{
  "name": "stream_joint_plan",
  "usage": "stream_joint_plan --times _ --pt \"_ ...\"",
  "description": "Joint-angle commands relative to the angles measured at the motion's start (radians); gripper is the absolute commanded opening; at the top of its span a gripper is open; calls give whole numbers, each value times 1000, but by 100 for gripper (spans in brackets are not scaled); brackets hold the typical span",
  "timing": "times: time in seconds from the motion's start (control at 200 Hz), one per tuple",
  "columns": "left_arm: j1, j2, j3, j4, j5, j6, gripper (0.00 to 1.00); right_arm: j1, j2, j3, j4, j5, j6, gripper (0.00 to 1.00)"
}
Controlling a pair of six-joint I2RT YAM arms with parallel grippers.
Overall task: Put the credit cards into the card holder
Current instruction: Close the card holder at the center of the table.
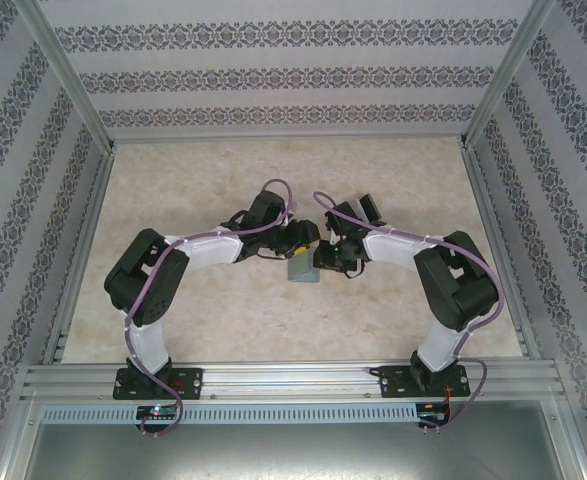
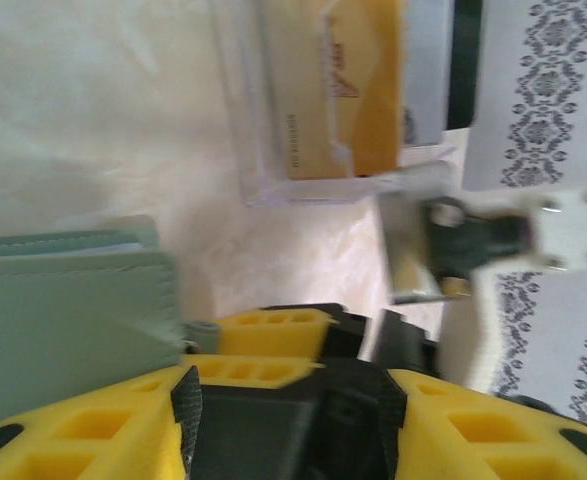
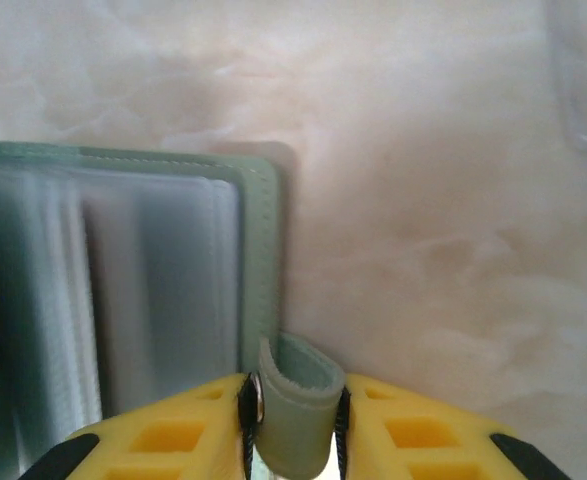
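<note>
1. The step in hand looks like opening the card holder [image 1: 301, 270] and holding it open so that a card can go in.
2. The right fingers [image 3: 373, 415] are clamped on the holder's strap [image 3: 293, 395]. The open cover with its clear sleeves [image 3: 123, 300] spreads to their left, over the worktop [image 3: 423, 200]. The sleeves are blurred, so I cannot tell whether any card sits in them.
3. To do this well, pull the strap gently and level, so the thin cover folds back without the whole holder swinging or sliding.
4. The other side needs steadying. The left fingers [image 2: 93, 425] sit right beside the holder's closed edge, but they are apart and not gripping it.
5. An orange-yellow card [image 2: 348, 90] stands in a clear box [image 2: 258, 150] near the holder. The sleeves should end up facing that way, so the card has a short, straight path.
6. The main risk, as I judge it, is the strap: it is soft and small, and a jerk could slip it out of the grip.
7. Pose, in the top view: the left arm [image 1: 213, 245] and the right arm [image 1: 403, 245] both reach inwards with elbows out. They meet at the middle of the worktop, close together, with the holder between them.
</note>
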Motion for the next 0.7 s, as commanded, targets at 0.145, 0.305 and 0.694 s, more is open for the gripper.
stream_joint_plan --times 0.145,0.305,0.694 --pt "-11 41 -2 32 30 -4 53 -23 -82 -21 -76 118 -4 29" --pt "-13 52 10 21 31 -2 53 -34 -93 -26 -98 143 -10 28" --pt "-26 38 59 -70 5 60 54 -51 -117 -40 -92 109 -16 19"
